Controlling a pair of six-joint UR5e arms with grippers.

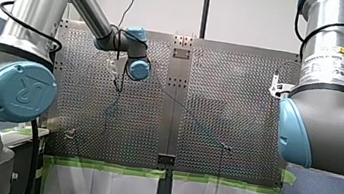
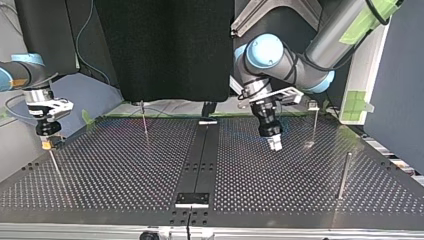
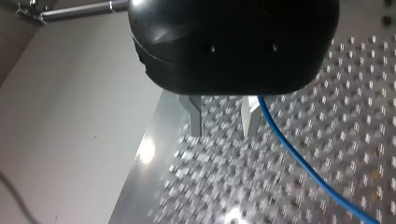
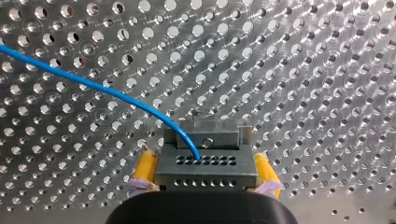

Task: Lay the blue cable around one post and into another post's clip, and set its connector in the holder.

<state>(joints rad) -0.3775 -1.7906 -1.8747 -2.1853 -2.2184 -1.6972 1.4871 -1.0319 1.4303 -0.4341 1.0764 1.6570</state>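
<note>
In the right wrist view my right gripper [image 4: 205, 163] is shut on the grey connector [image 4: 205, 169], with a yellow pad pressed to each side. The connector is low over the perforated table [image 4: 303, 70], and the blue cable [image 4: 93, 86] leaves its top face and curves away. In the top view this gripper [image 2: 47, 142] is at the left edge, beside a thin post [image 2: 55, 167]. My left gripper [image 3: 222, 122] hangs over the table with its metal fingers [image 3: 195, 114] apart. The blue cable [image 3: 303, 163] runs past the outer side of one finger.
Thin posts stand on the plate in the top view: one at the back left [image 2: 145, 122], one with a clip at the back right [image 2: 315, 122], one at the front right [image 2: 344, 175]. A black strip [image 2: 202, 150] runs down the middle.
</note>
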